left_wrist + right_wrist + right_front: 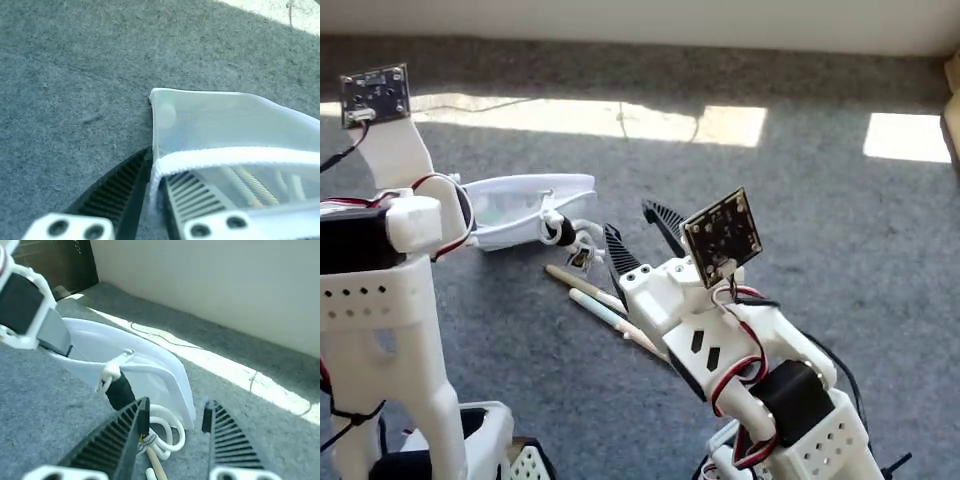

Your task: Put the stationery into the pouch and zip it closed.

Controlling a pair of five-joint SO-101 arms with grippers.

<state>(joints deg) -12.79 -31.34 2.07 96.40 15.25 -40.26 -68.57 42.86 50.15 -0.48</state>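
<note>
The pens (603,311) lie on the carpet (840,250) just under the right pincer (175,415), which is half open and empty. They slant from the pouch (530,200) mouth back toward that arm's base, so I judge it the nearer arm. The left pincer (152,170) is clamped on the rim of the white, see-through, unzipped pouch.

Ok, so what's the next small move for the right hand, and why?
Probably lower the right hand onto the wooden pencil and close on it. That hand is open and empty near the pencil, which lies outside the pouch, while the left hand pinches the pouch's rim.
</note>
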